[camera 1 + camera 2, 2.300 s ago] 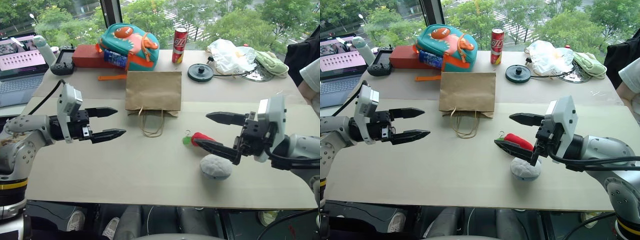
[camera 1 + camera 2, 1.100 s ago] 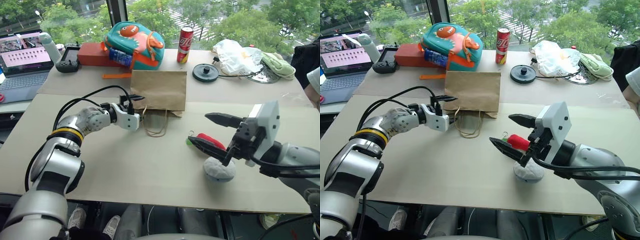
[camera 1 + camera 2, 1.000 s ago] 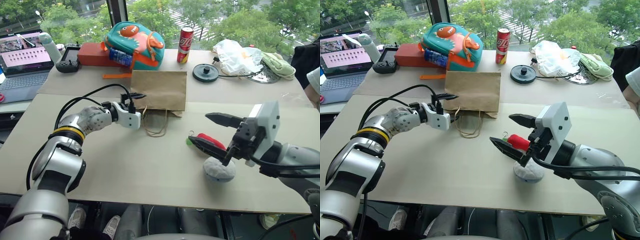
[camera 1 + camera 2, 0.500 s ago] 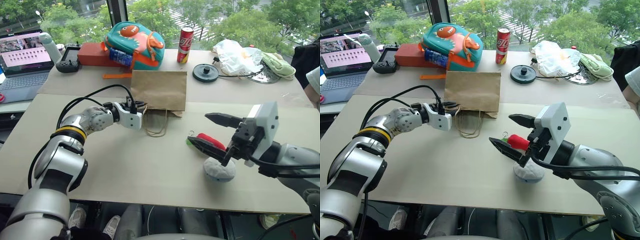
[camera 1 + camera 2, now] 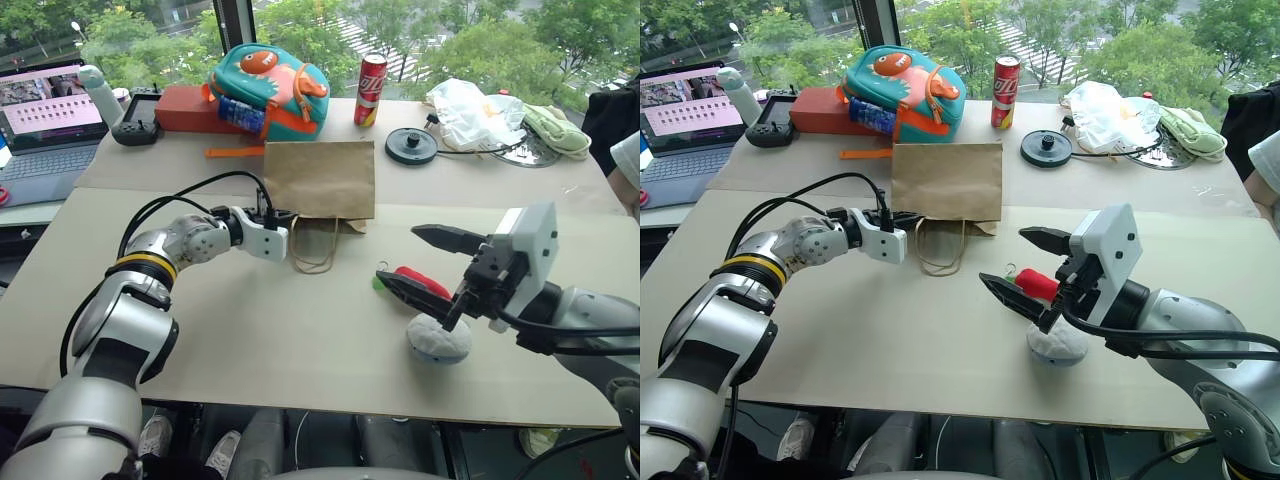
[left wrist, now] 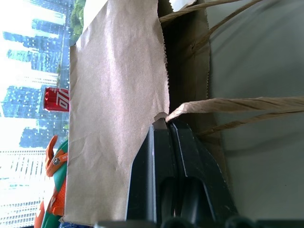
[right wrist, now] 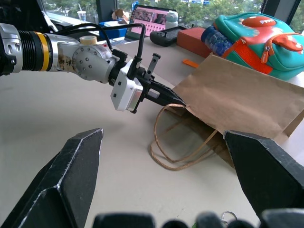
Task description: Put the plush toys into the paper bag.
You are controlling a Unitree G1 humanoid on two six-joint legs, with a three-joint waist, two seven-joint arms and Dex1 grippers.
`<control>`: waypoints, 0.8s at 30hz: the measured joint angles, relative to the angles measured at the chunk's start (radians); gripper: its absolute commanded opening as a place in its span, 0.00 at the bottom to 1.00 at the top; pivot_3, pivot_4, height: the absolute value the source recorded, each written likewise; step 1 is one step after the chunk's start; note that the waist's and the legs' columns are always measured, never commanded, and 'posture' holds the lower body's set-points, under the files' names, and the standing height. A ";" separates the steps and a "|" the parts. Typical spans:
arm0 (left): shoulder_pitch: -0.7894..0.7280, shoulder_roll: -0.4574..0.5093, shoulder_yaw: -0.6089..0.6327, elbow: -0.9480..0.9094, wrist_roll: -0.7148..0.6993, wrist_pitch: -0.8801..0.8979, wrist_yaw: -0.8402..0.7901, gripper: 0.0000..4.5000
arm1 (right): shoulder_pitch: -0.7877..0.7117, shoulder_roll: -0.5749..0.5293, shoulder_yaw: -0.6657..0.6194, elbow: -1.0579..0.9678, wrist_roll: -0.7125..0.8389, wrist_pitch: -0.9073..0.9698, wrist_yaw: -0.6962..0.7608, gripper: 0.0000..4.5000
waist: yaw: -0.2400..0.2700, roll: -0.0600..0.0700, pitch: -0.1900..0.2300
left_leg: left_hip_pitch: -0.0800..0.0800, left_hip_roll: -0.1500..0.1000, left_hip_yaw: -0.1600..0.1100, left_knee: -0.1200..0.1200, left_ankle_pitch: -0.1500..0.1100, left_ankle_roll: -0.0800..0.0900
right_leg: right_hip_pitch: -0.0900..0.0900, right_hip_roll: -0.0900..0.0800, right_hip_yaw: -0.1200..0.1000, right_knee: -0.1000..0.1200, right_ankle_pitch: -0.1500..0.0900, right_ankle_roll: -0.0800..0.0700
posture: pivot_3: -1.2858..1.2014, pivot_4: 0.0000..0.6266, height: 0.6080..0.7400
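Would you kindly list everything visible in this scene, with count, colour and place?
Brown kraft paper bag: one, lying flat mid-table, mouth and twine handles toward the robot.
Red plush toy with green top: one, on the table below the right end effector's fingers.
Grey rounded plush toy: one, near the front edge, below the right end effector.
Teal and orange backpack: one, at the far side.
Red soda can: one, right of the backpack.
White plastic bag: one, far right.
Black round lid: one, beside the plastic bag.
Laptop: one, far left.
Left end effector: shut on the bag's mouth edge.
Right end effector: open.
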 measured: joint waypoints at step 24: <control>0.134 0.093 0.299 -0.731 -0.722 1.021 -0.950 0.00 | -0.049 0.093 0.229 0.224 -0.298 0.103 -0.217 1.00 | -0.030 0.000 0.000 | 0.004 0.002 -0.001 0.000 0.001 0.000 | 0.001 0.002 0.001 0.002 0.000 0.000 | 0.52 0.24 0.99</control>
